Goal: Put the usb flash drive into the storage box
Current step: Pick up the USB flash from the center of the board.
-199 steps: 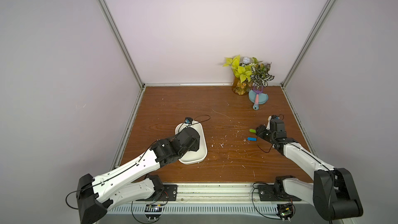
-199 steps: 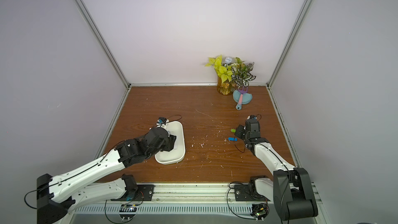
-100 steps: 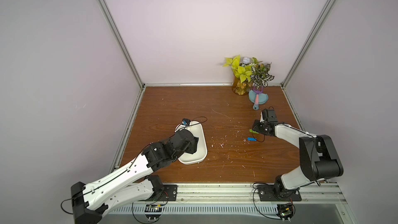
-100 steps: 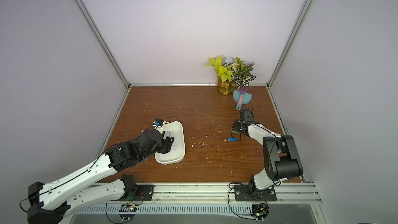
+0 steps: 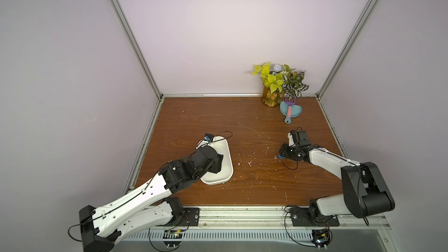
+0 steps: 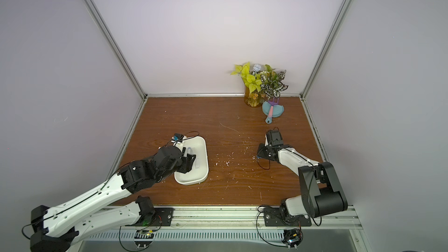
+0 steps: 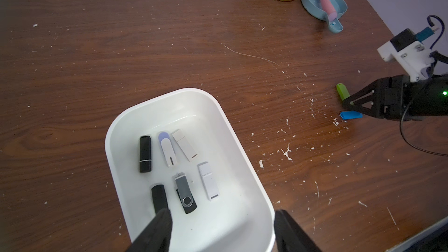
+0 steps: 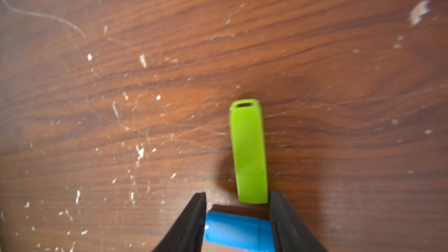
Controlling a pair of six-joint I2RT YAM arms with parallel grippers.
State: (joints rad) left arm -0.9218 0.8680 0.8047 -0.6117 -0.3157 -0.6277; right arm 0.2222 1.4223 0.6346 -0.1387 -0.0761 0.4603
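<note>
The right tool [image 8: 238, 197] has swung in astride the blue flash drive [image 8: 232, 231] on the bench [image 7: 169, 44]. Its jaws are part-closed, and I cannot tell whether they pinch yet, so pickup looks close. The green drive [image 8: 248, 151] lies just beside it, a likely snag. The left tool [image 7: 223, 212] hangs wide and empty over the storage box [image 7: 186, 90], well apart, with six drives inside.

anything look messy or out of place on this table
White flecks litter the brown wooden tabletop, with a long pale scratch. A green flash drive and a blue flash drive lie outside the shallow white plastic storage box, which holds six others.
</note>
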